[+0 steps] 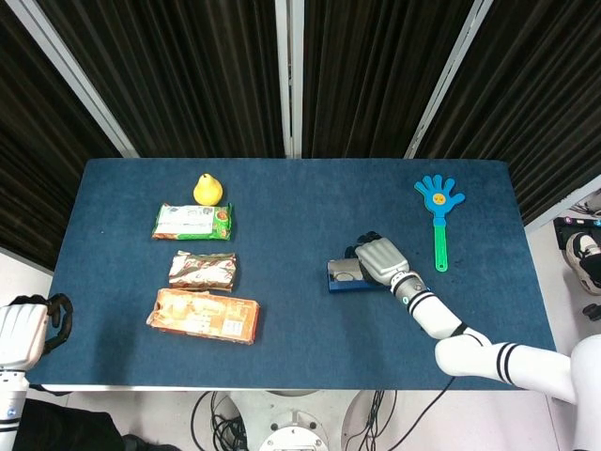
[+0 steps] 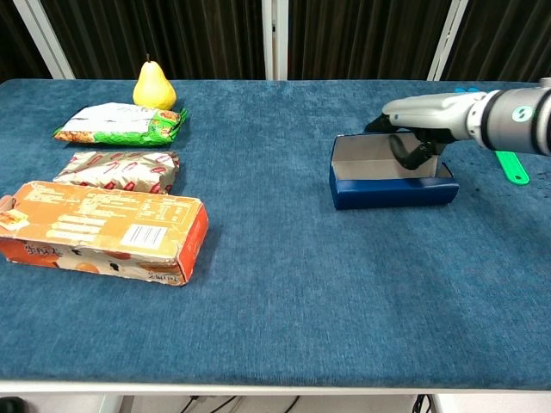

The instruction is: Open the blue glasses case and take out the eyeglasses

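The blue glasses case (image 2: pixel 392 191) (image 1: pixel 340 281) lies open right of the table's middle, its grey inside (image 2: pixel 366 155) facing up. I cannot see any eyeglasses in it. My right hand (image 2: pixel 428 114) (image 1: pixel 379 257) reaches over the case's far right end, and its dark thumb is inside the case, its other fingers behind the raised lid. My left hand (image 1: pixel 25 333) hangs off the table's front left corner, far from the case and holding nothing; only the head view shows it.
On the left of the table stand a yellow pear (image 2: pixel 153 86), a green snack bag (image 2: pixel 122 122), a shiny wrapped pack (image 2: pixel 120 170) and an orange box (image 2: pixel 103 231). A blue hand-shaped clapper (image 1: pixel 439 211) lies at the far right.
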